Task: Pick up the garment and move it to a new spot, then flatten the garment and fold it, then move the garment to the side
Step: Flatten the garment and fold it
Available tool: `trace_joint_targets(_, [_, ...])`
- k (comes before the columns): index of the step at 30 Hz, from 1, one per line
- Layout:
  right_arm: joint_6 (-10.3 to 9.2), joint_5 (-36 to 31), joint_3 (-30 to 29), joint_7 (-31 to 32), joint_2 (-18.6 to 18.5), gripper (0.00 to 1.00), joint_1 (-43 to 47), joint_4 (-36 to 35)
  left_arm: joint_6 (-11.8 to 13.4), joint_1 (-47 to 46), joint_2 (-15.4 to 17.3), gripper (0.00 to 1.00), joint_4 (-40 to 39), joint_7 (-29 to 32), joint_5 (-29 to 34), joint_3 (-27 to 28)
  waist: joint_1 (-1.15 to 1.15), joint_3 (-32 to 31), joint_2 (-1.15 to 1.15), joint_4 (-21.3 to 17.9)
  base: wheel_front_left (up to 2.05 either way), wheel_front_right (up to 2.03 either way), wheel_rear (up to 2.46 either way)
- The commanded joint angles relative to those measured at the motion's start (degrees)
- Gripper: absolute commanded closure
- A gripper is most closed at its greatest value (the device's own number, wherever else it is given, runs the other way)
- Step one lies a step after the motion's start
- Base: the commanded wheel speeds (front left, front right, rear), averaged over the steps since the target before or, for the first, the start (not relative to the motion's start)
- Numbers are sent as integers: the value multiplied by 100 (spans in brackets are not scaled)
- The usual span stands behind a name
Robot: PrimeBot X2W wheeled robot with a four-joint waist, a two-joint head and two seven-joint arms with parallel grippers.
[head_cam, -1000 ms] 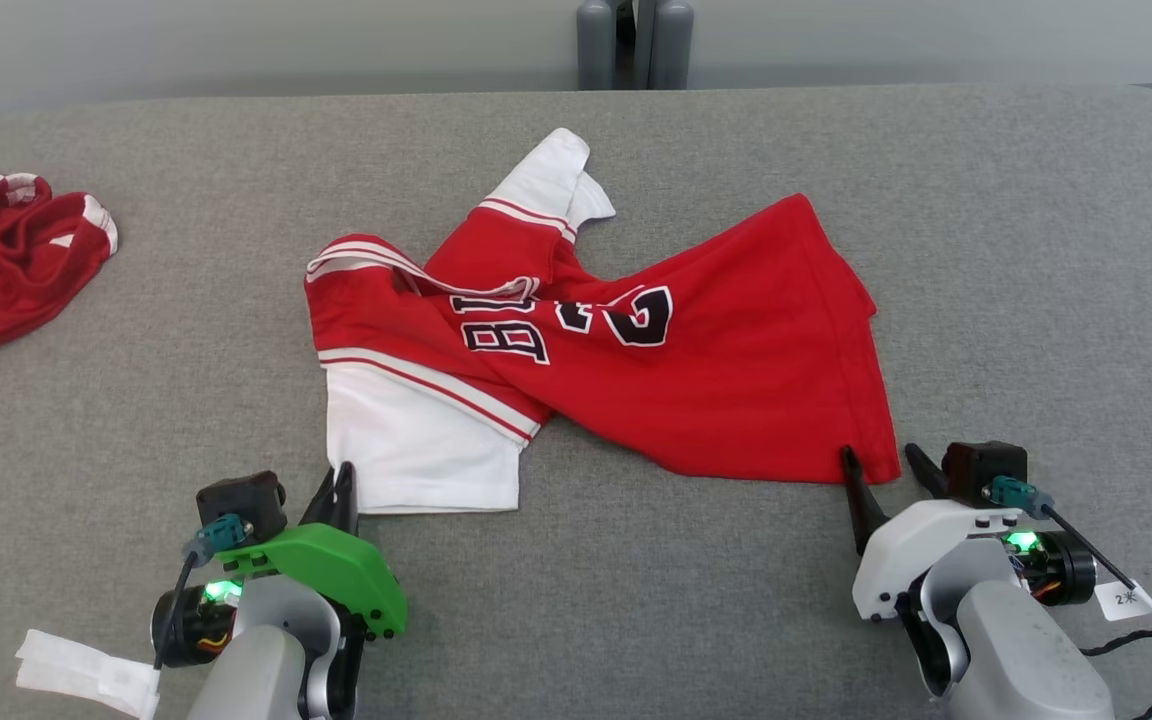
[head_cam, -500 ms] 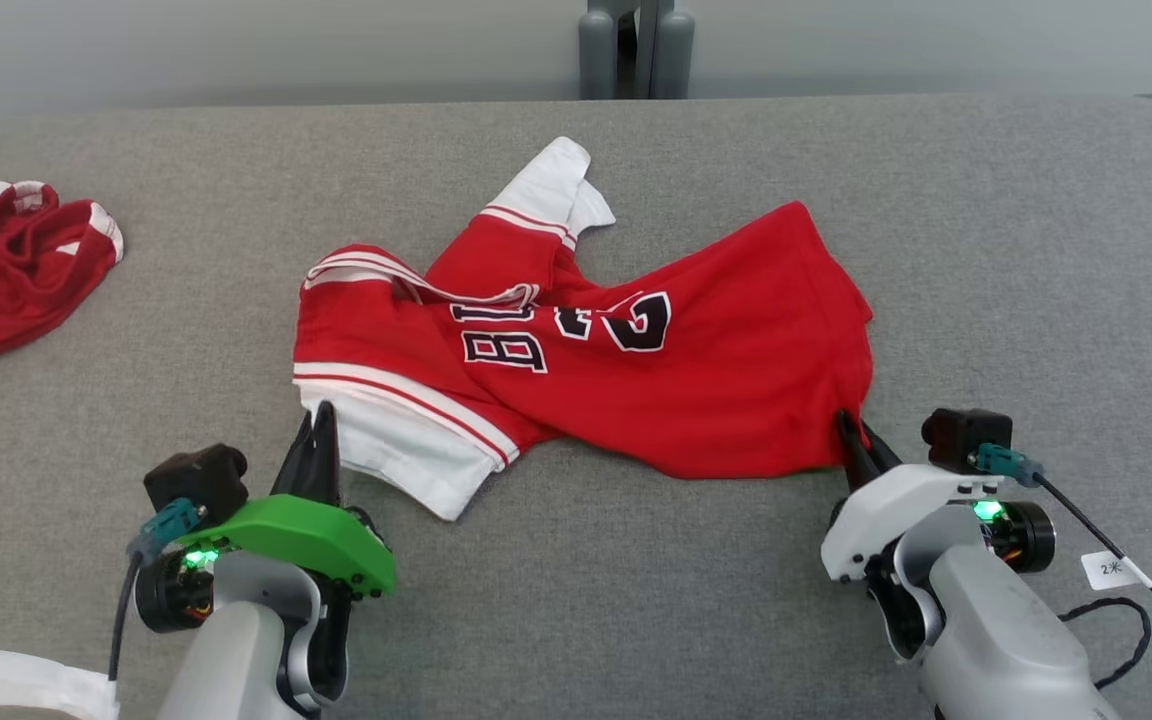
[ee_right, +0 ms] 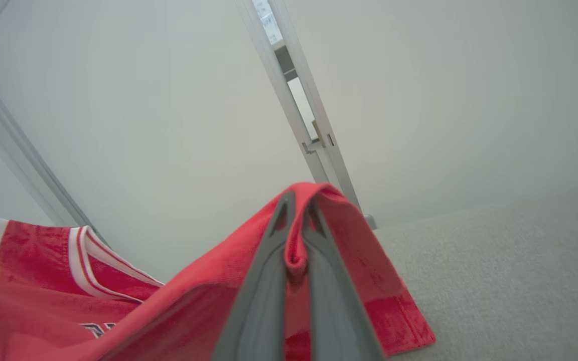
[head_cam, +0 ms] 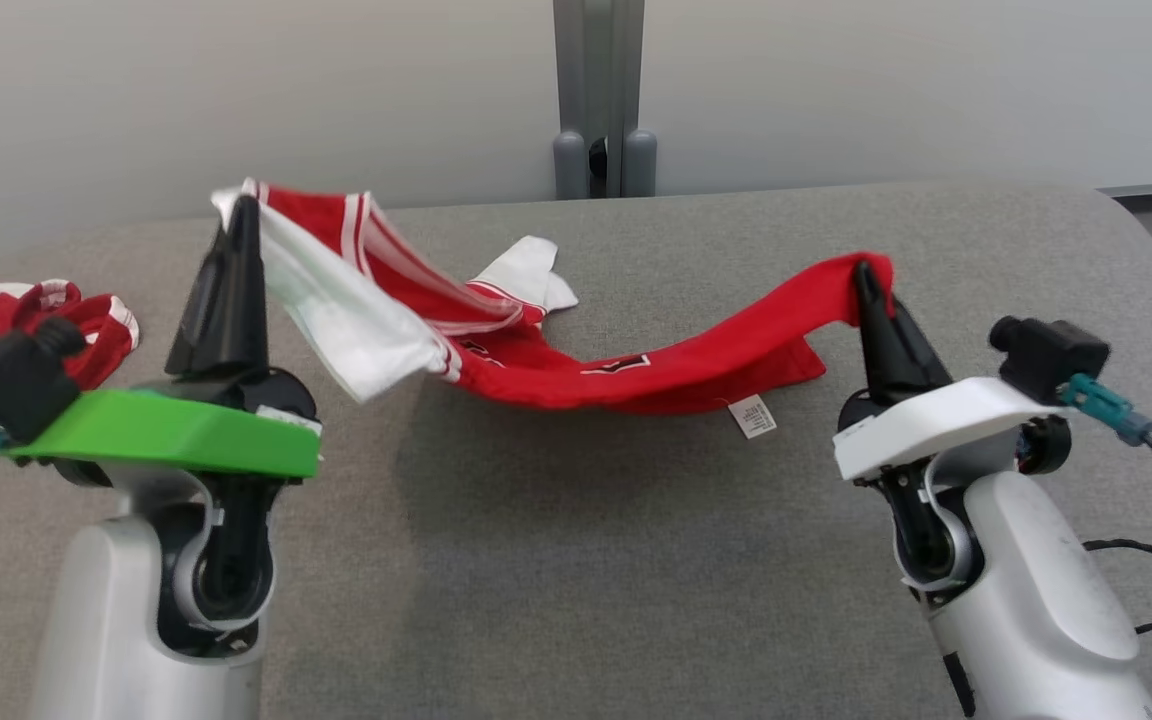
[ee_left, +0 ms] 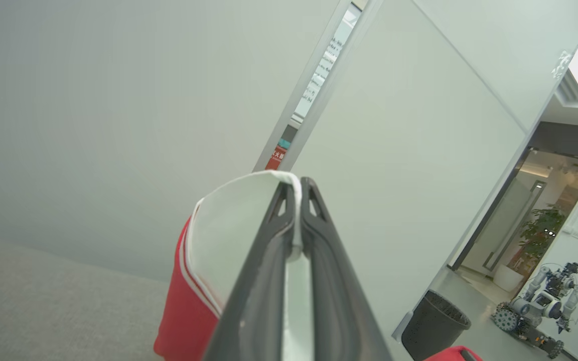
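Grey felt covers the table (head_cam: 576, 560). Its front half is bare, so there is lots of room there. The far edge runs along a pale wall, and the far right corner is round.

The red shirt (head_cam: 636, 370) hangs between the 2 grippers, over the middle of the table. Its middle sags low. I cannot tell if it touches the felt. A white sleeve (head_cam: 526, 270) pokes out behind it.

The left gripper (head_cam: 241, 215) is up high on the left, with its fingers pointing up. Its 2 fingers are squeezed tight on the white part of the shirt. The right gripper (head_cam: 861, 272) is up on the right, fingers pointing up too. Its 2 fingers pinch the red hem, and the cloth folds over their tips. The 2 arms are well apart, and the shirt makes a loose curve from one to the other.

A small white tag (head_cam: 754, 416) hangs under the shirt. The letters on the front are mostly folded in and too hard to read. A second red cloth (head_cam: 101, 322) lies at the left edge of the table. It is partly hidden behind the black camera on the left arm. A grey post (head_cam: 598, 90) stands behind the table in the middle.
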Motion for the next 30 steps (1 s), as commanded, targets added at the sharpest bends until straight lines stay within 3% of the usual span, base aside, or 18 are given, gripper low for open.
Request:
trace_joint_targets(1, [0,-7,-99,126,-19,100,156,-375,51,-117,39,100,-282,99,-83,39,0,-194,0,-114,0,0,0])
trace_joint_targets(11, [0,242,-1113,1614,-16,100,1148,-4355,882,-672,-65,100,-2638,1203,-1101,221,0,-401,0,-316,0,0,0])
trace_joint_targets(17, [0,297,-1543,2267,-15,100,1375,-5759,1321,-1096,31,100,-3405,1784,-1283,137,0,-390,0,-401,0,0,0])
trace_joint_targets(22, [0,265,-1841,2645,-15,100,1416,-6054,1462,-1247,278,100,-3450,2091,-1069,71,0,-177,0,-428,0,0,0])
trace_joint_targets(30, [0,218,-1637,2997,-15,100,502,-4890,1388,-1852,391,100,-2518,2086,-851,25,0,940,0,-383,0,0,0])
